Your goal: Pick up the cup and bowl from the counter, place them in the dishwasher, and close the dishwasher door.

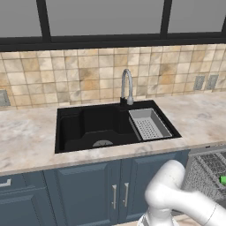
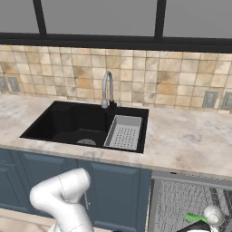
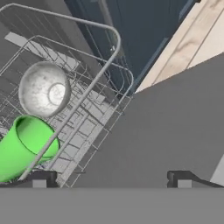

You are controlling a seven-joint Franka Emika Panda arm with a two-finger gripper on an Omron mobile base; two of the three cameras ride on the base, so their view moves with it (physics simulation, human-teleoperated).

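The cup (image 3: 24, 146) lies on its side in the dishwasher's wire rack (image 3: 94, 118), mouth turned up and away, and the bowl (image 3: 43, 89) sits just beside it, farther along the rack. In the right base view the cup (image 2: 195, 218) and bowl (image 2: 213, 214) show low in the open dishwasher (image 2: 190, 204), below and to the right of the sink (image 2: 86, 124) set in the tabletop (image 2: 181, 136). Both dishes look loaded, so the remaining thing to handle is the dishwasher door (image 3: 166, 135), lying open as a flat grey panel next to the rack. It looks stiff, smooth and fairly heavy on its hinge; a pinch would likely slip on the bare face, so pushing up from under its free edge or hooking the handle seems the better hold. The end effector (image 3: 111, 180) hovers over the door with its jaws spread wide and nothing between them.
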